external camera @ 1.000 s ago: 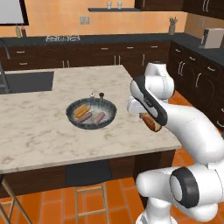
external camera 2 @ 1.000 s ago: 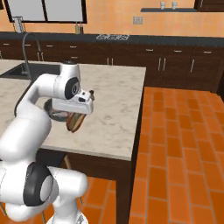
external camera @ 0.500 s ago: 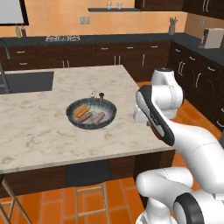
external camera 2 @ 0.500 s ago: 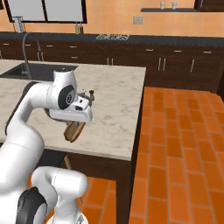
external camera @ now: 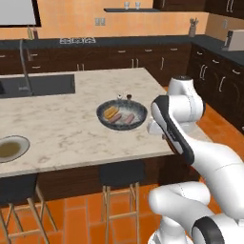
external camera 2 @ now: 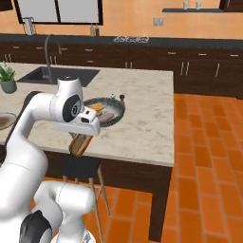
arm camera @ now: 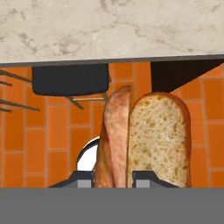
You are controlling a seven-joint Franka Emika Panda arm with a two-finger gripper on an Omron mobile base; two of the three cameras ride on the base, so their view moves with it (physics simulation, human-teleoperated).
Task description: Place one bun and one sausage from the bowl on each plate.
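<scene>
Gripping bun (arm camera: 159, 140) | claw (arm camera: 114, 177) clamped | beyond counter (arm camera: 109, 28) edge

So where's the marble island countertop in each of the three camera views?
Left base view: the countertop spans the left and middle, ahead of the arm.
Right base view: it runs across the middle, beyond the arm.
Hand view: it is the pale band along the top, above the held bun.
Shared landmark: the orange tiled floor below the counter's edge.
</scene>
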